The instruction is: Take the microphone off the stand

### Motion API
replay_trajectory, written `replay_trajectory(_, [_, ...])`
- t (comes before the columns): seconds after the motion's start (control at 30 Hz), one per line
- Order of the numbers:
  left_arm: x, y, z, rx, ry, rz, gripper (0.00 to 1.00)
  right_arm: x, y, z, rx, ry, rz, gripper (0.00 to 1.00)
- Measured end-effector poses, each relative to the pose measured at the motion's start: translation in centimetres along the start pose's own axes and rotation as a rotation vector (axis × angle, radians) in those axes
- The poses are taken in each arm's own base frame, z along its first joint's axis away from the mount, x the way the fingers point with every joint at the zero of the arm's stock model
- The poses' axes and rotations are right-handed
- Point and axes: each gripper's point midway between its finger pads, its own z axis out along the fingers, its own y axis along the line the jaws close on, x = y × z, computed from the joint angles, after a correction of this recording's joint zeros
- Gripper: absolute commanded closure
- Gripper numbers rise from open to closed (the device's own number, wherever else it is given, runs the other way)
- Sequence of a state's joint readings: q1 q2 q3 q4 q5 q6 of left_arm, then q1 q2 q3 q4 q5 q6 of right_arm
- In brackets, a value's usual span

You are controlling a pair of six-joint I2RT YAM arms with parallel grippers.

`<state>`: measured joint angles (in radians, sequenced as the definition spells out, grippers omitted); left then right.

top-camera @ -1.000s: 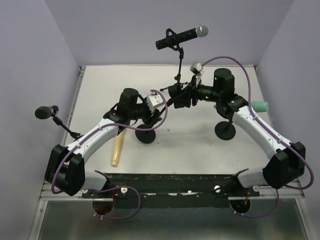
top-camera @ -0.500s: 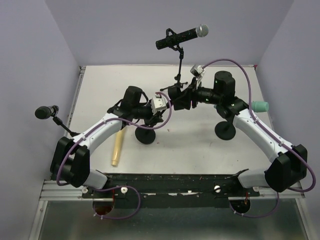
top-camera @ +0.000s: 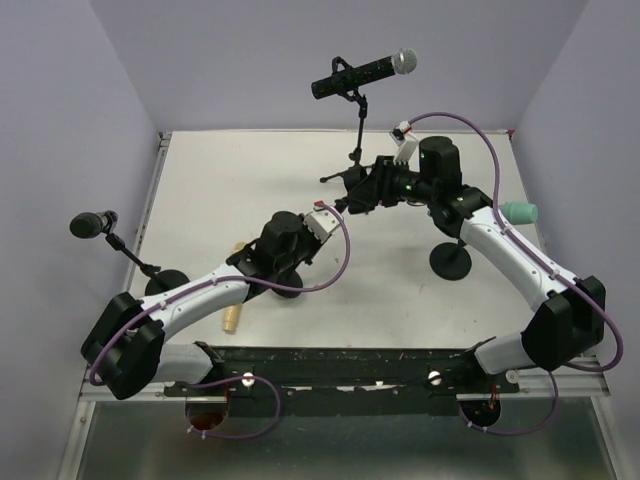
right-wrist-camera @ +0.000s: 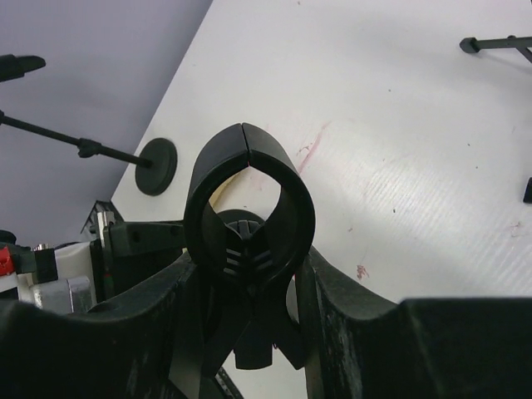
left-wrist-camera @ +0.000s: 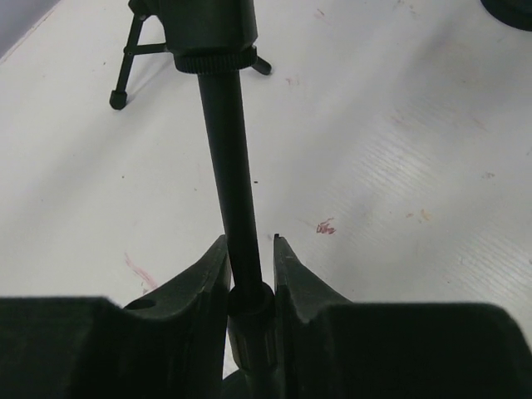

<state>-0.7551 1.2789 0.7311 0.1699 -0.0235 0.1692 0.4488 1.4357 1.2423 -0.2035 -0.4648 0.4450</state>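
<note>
At table centre, the left gripper (left-wrist-camera: 249, 268) is clamped on the stand pole (left-wrist-camera: 226, 150), with its arm stretched low and forward. The right gripper (right-wrist-camera: 249, 278), reaching in from the right, pinches the clip (right-wrist-camera: 248, 158), which is empty. A microphone (top-camera: 365, 72) sits clipped on the rear tripod stand (top-camera: 361, 125); removal there appears outstanding.

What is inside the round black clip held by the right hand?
Nothing: the clip is empty, with the white table showing through its ring. The right hand hides most of its stem.
</note>
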Motion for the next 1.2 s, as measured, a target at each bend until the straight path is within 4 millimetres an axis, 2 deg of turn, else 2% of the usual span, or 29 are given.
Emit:
replay_trajectory(0.03, [0.1,-0.3,0.0,0.023,0.002,0.002,0.47,0.0,-0.1,0.0,0.002,0.001,0.0,0.98])
replay_trajectory(0.1, [0.1,-0.9,-0.1,0.077,0.007,-0.003,0.42,0.0,-0.1,-0.1,0.0,-0.002,-0.015,0.97])
replay_trajectory(0.23, [-1.2,-1.4,-1.0,0.243,-0.001,-0.039,0.4,0.3,-0.2,-0.4,-0.008,-0.01,-0.071,0.96])
replay_trajectory(0.33, [-2.1,-0.4,-2.1,0.324,-0.015,-0.071,0.4,0.7,0.1,-1.1,-0.036,-0.012,-0.143,0.93])
replay_trajectory(0.43, [-2.9,0.5,-3.2,0.418,-0.015,-0.097,0.39,1.4,1.2,-2.1,-0.114,-0.016,-0.258,0.92])
replay_trajectory(0.53, [-3.3,0.3,-3.7,0.534,-0.004,-0.086,0.37,2.3,2.5,-3.4,-0.197,-0.025,-0.385,0.9])
replay_trajectory(0.63, [-2.7,-1.1,-4.1,0.651,0.019,-0.07,0.37,3.0,3.6,-4.5,-0.274,-0.034,-0.507,0.9])
replay_trajectory(0.83, [0.2,-3.1,-4.7,0.784,0.092,-0.075,0.4,3.4,4.4,-5.0,-0.343,-0.037,-0.603,0.9])
replay_trajectory(0.9, [1.2,-3.7,-5.0,0.824,0.132,-0.07,0.45,3.5,4.6,-5.1,-0.352,-0.038,-0.617,0.9])
replay_trajectory(1.0, [2.2,-4.4,-5.2,0.866,0.172,-0.054,0.59,3.6,4.6,-5.2,-0.359,-0.038,-0.628,0.9])
replay_trajectory(1.03, [2.5,-4.7,-5.2,0.877,0.183,-0.056,0.68,3.6,4.7,-5.2,-0.359,-0.039,-0.629,0.9])
replay_trajectory(1.07, [2.7,-4.8,-5.3,0.883,0.19,-0.055,0.83,3.6,4.7,-5.2,-0.359,-0.039,-0.629,0.9])
replay_trajectory(1.13, [2.9,-5.2,-5.4,0.892,0.199,-0.052,0.99,3.6,4.6,-5.2,-0.356,-0.04,-0.627,0.91])
replay_trajectory(1.2, [2.9,-5.3,-5.5,0.888,0.209,-0.067,1.0,3.6,4.5,-5.2,-0.348,-0.038,-0.61,0.93])
